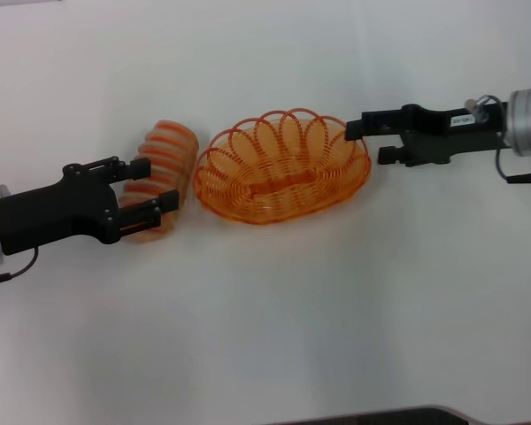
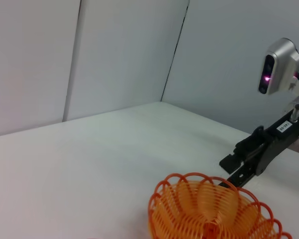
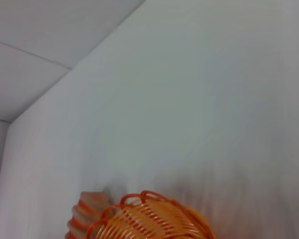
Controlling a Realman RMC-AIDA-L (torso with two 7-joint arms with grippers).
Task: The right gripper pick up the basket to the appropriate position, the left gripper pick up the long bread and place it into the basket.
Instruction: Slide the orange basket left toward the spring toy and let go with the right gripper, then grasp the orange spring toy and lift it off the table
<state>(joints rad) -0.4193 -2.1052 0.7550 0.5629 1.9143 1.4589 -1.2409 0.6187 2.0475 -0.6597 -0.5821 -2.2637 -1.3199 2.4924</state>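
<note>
Lying on the white surface point(image 1: 274, 319), the basket point(image 1: 283, 166) is seen in the middle of the head view, its long axis running across from the robot's left to its right. Just beside its left end lies the bread point(image 1: 159, 177), long axis roughly crosswise to the basket's and slightly tilted; whether the two touch cannot be told.

The left gripper point(image 1: 150, 192) is placed at the bread, fingers spread, both over the loaf and spaced along its length, so the grasp is set along the long axis. Contact of the fingers with the loaf cannot be confirmed. From there the basket lies straight to the right of this gripper, close by.

The right gripper point(image 1: 372, 140) is held at the basket's right end, fingers apart, the upper one at the scalloped rim; a firm hold on the rim cannot be made out.

In the right wrist view only part of the basket point(image 3: 149, 219) and a corner of the bread point(image 3: 87, 214) are shown, both cut off. In the left wrist view the bread is not seen at all.
</note>
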